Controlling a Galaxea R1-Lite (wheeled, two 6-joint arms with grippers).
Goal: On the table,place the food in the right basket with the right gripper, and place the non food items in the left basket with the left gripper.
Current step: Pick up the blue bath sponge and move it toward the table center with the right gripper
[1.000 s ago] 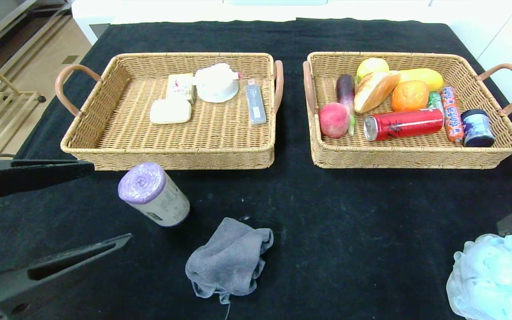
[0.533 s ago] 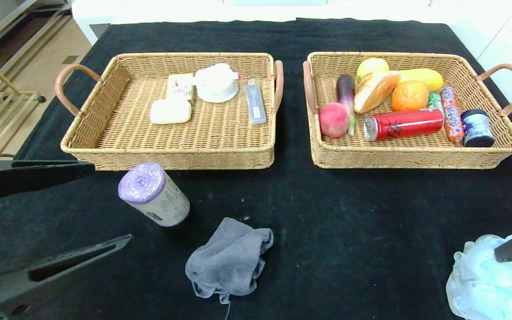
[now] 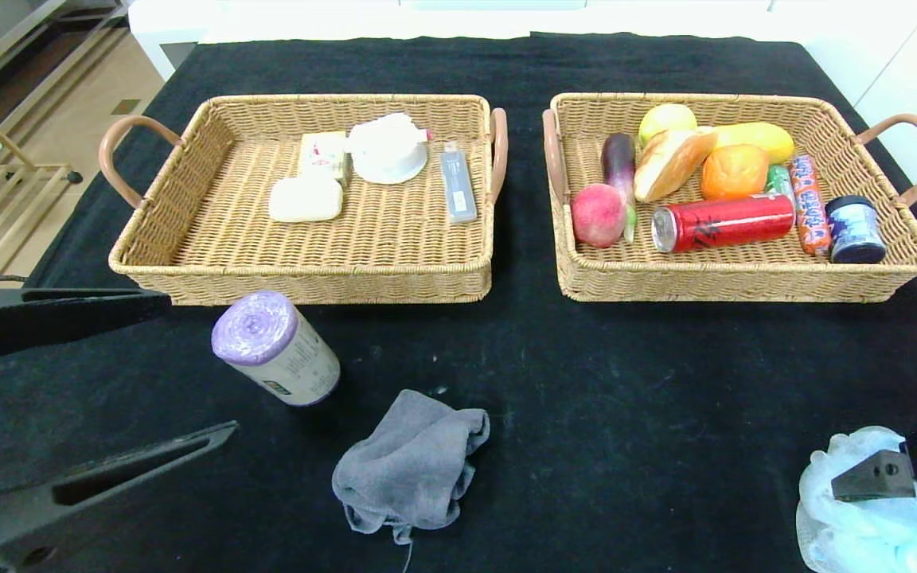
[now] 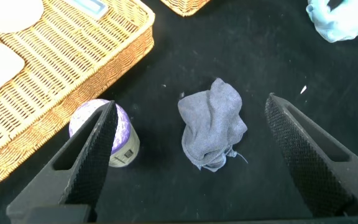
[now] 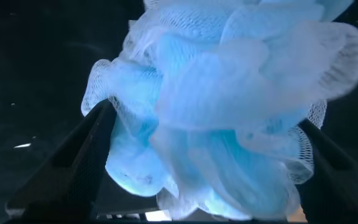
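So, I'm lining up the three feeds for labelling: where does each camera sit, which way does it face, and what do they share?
Head view: on the robot's head, looking forward and down at the black table and both baskets; left gripper at the near left, right gripper at the near right.
Left wrist view: on the left arm, looking down between its open fingers at the grey cloth and purple roll.
Right wrist view: on the right arm, close over the blue bath pouf, its fingers open either side.
Shared: head and left wrist views both show cloth, roll and pouf.

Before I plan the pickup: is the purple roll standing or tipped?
Standing: the purple roll stands upright on the black table, its round end facing up.
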